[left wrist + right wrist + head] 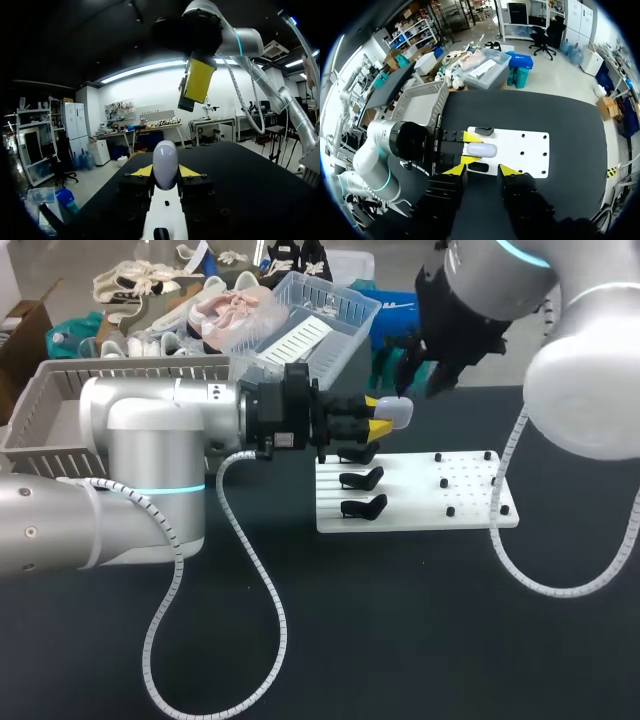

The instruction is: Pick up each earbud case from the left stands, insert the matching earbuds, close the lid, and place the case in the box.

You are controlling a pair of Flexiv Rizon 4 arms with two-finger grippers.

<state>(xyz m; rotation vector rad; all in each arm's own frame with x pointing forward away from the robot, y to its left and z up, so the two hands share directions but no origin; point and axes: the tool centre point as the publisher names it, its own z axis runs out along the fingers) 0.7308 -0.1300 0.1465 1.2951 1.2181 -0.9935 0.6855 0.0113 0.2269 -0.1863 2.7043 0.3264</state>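
In the head view a white board (pixel 420 502) lies at the middle of the black table (pixel 400 640). Three black stands (pixel 362 479) run along its 9 o'clock edge and small black pegs (pixel 444 483) dot its 3 o'clock half. A grey box (pixel 50 405) sits far off at the board's 10 o'clock. The left gripper (pixel 378 418) hangs over the board's 11 o'clock corner with a pale case (pixel 398 413) clamped between its yellow tips. The right gripper (pixel 420 380) hovers just above, at the case's 1 o'clock and not touching it. In the left wrist view the case (pixel 165 162) stands upright between the left gripper (pixel 165 172) fingers, pinched from both sides, with the board (pixel 167 215) and one stand (pixel 161 233) beneath. A yellow finger of the right gripper (pixel 199 80) hangs overhead, at the case's 1 o'clock. In the right wrist view the right gripper (pixel 481 171) has its fingers spread and holds nothing. The case (pixel 481 150) lies just ahead at its 12 o'clock, over the board (pixel 530 150). It is flanked by the left gripper's yellow fingertips (pixel 470 136), with a stand (pixel 484 131) just past it and the box (pixel 422 102) further out at 10 o'clock.
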